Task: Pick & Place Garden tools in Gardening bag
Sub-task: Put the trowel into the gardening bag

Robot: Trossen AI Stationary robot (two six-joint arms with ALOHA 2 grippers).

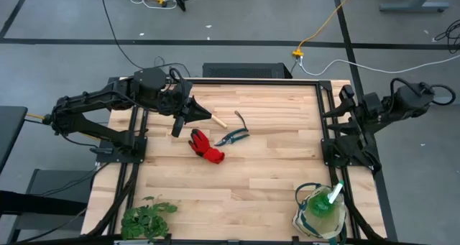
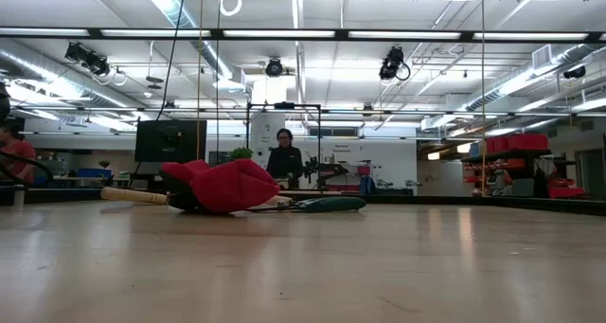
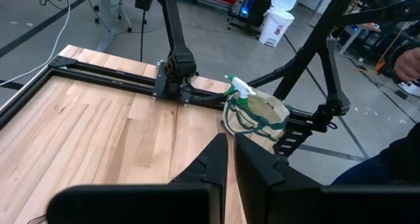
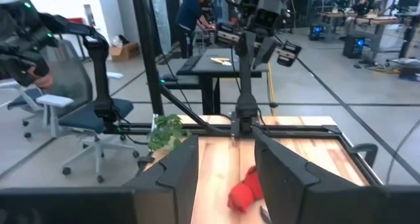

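Observation:
The red glove (image 1: 206, 146) lies mid-table, with the dark pruning shears (image 1: 233, 136) just to its right. A wooden handle (image 1: 217, 120) lies on the table, partly hidden under my left gripper (image 1: 190, 111). That gripper hangs high over the far left of the table, shut and with nothing in it (image 3: 230, 159). The cream gardening bag (image 1: 319, 213) stands at the near right corner, and the green spray bottle (image 1: 333, 196) sticks up out of it. My right gripper (image 1: 347, 101) is drawn back at the right edge, open (image 4: 226, 175), and touches nothing.
The leafy plant bunch (image 1: 146, 218) lies at the near left corner. Black frame rails run along the table's left and right sides (image 1: 325, 130). Bare wood lies between the glove and the bag. People and workstations show in the room beyond (image 2: 284, 158).

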